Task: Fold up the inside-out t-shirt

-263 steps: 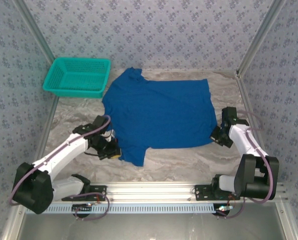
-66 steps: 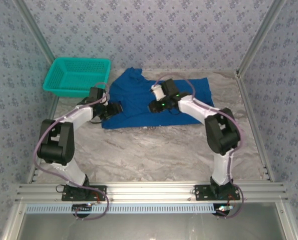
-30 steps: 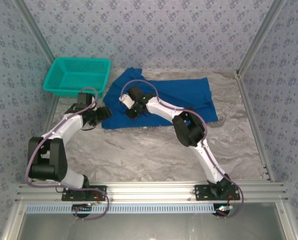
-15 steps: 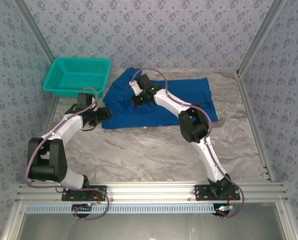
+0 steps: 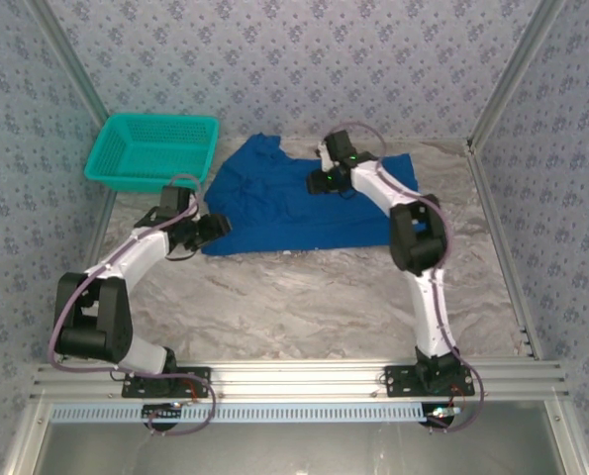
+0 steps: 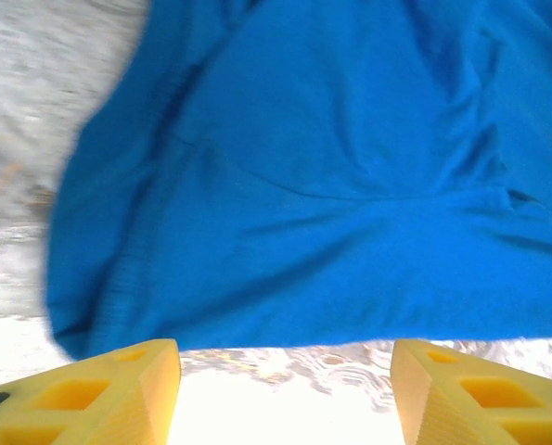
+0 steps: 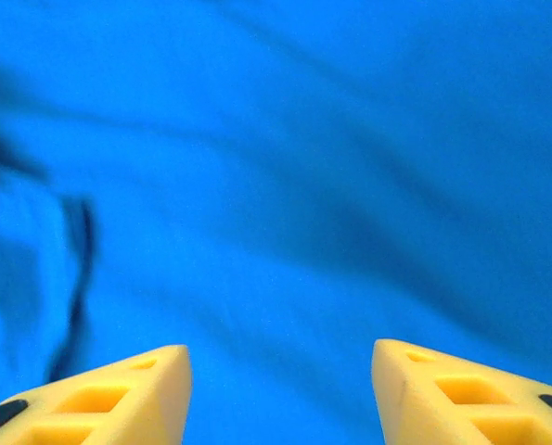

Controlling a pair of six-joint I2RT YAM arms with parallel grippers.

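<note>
Marbled grey surface [image 5: 304, 307] fills the floor of a booth with blue-flowered walls [image 5: 304, 59]. A teal mesh basket [image 5: 153, 150] sits at its 10 o'clock corner.

The inside-out t-shirt [image 5: 274, 213] lies at 12 o'clock on the surface, doubled into a broad band. Its long axis runs from 9 to 3 o'clock, with the near edge almost straight. One loose part, sleeve or collar I cannot tell, juts toward 11 o'clock just beside the basket.

The left jaws stand wide and empty at the band's 8 o'clock corner. In the left wrist view their yellow fingers [image 6: 118, 394] frame bare surface, and the shirt's edge [image 6: 331, 185] lies just ahead. The right jaws hover over the band's middle, near 12 o'clock. They are also parted with nothing between them, and rumpled blue cloth [image 7: 303, 167] lies under the fingers [image 7: 461, 394].

I judge the shirt light, limp and thin. It should drape and sag from any pinch and hold no shape of its own. Cotton on this surface probably drags rather than slides, so a lifted end may pull the rest askew. It is not fragile, though the layers can part. The sensible hold seems to be the two corners of one short end, with both layers pinched together at the hem. That end could then be carried along the long axis toward the other.
</note>
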